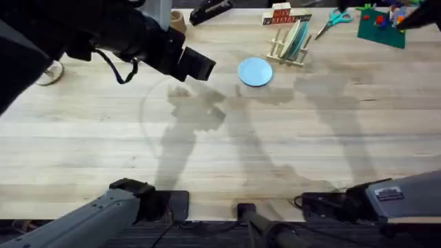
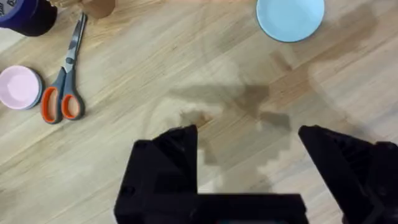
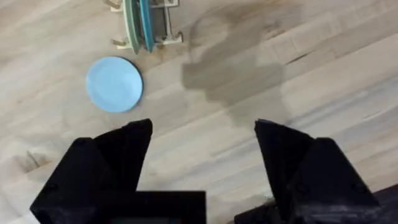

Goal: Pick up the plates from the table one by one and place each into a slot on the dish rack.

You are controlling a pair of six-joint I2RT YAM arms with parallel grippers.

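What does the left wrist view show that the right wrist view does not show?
Left wrist view alone: scissors with orange handles, a small pink dish beside them, and a dark blue container at the edge. Right wrist view alone: the dish rack, with plates standing on edge in it. Both: the light blue plate lying flat on the wood table, and open black fingers.

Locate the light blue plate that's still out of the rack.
In the overhead view the light blue plate lies flat on the table, toward the far side, right of centre, just left of the dish rack and apart from it.
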